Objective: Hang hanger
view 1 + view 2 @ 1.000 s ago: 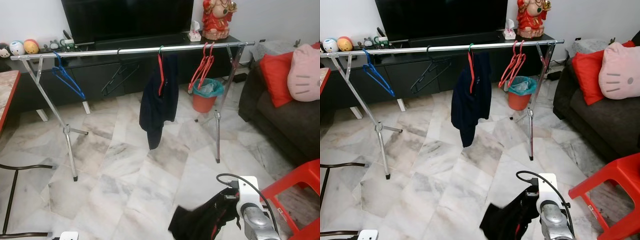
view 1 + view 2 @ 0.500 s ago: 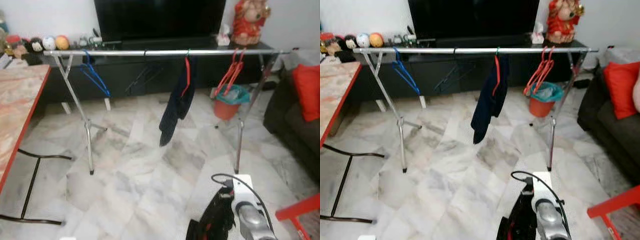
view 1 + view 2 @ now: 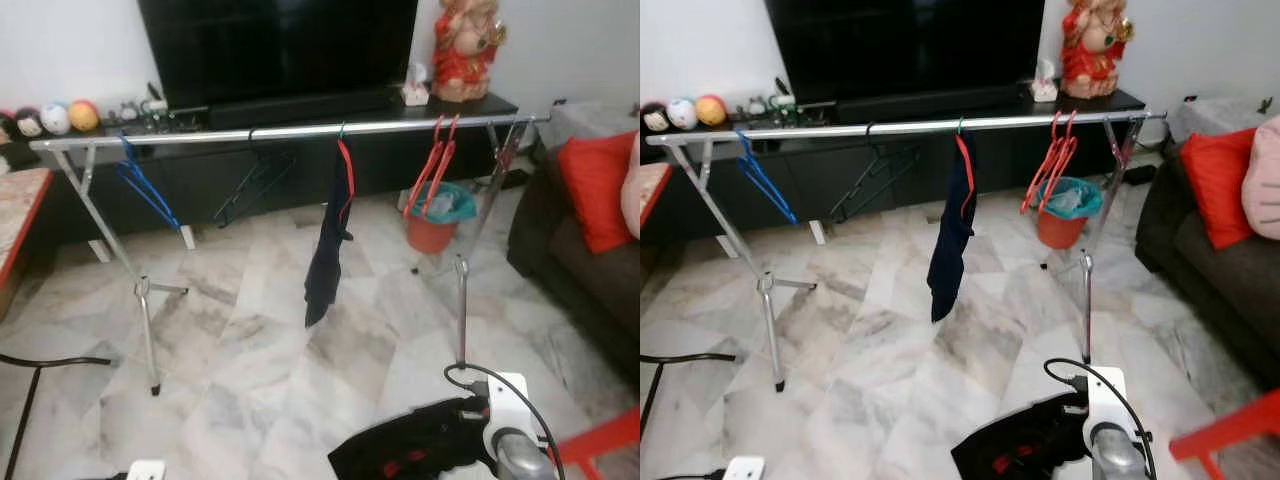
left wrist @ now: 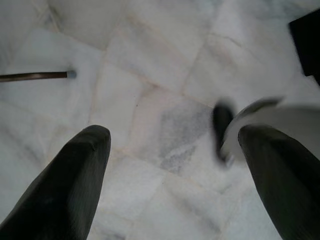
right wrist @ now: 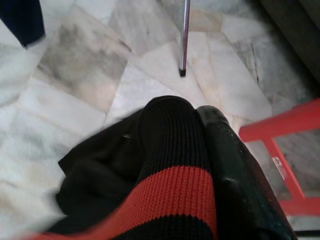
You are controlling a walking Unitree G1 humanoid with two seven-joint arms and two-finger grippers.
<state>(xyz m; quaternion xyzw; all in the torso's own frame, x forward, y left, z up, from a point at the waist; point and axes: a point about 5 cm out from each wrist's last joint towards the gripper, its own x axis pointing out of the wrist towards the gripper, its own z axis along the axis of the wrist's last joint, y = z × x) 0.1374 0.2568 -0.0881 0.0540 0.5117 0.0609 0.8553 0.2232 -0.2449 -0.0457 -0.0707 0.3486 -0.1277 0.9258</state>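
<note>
While the robot faces the long silver rail (image 3: 300, 130), its right gripper (image 3: 470, 445) holds a black and red garment (image 3: 400, 455), ready to hang, I think. From the right eye, a red hanger (image 3: 964, 175) already carries dark clothes. Left gripper (image 4: 172, 165) hangs idle, fingers wide. Right wrist: fingers squeeze the cloth.

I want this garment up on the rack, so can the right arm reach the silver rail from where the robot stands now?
Probably not yet. The right end effector, shut on the black and red garment, sits well above the floor, while the silver rail stands well ahead across open marble floor. Nothing blocks the way; the robot likely needs to step closer.
</note>
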